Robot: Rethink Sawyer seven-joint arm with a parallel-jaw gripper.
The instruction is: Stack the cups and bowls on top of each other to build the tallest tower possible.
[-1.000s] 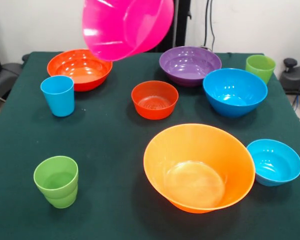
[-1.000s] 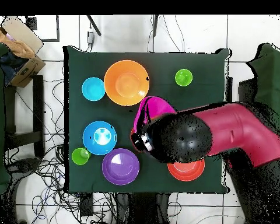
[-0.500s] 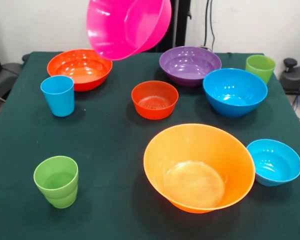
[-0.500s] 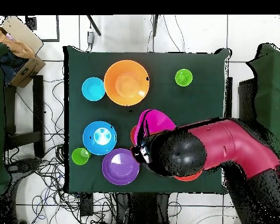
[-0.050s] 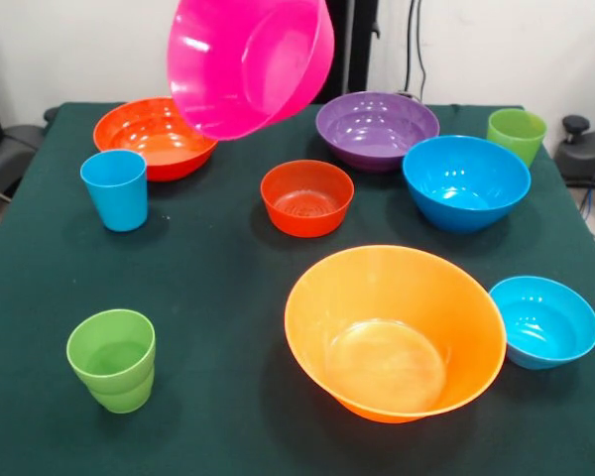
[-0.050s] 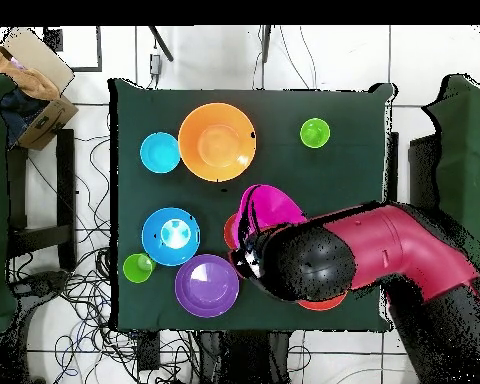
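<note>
A large pink bowl hangs tilted in the air above the table's far side, its opening turned toward the camera. In the overhead view the red arm covers most of the pink bowl, and my gripper is at its rim, shut on it. On the table stand a large orange bowl, a medium red-orange bowl, a small red-orange bowl, a purple bowl, a blue bowl and a small blue bowl. A sky blue cup and two lime green cups stand apart. Nothing is stacked.
The dark green table has open cloth between the sky blue cup and the orange bowl. In the overhead view the red arm hides the medium red-orange bowl almost wholly. Cables and a cardboard box lie on the floor.
The pink bowl has sunk a little and tilted further, showing more of its inside. The arm has drawn slightly toward the robot's base. Everything on the table is unmoved.
</note>
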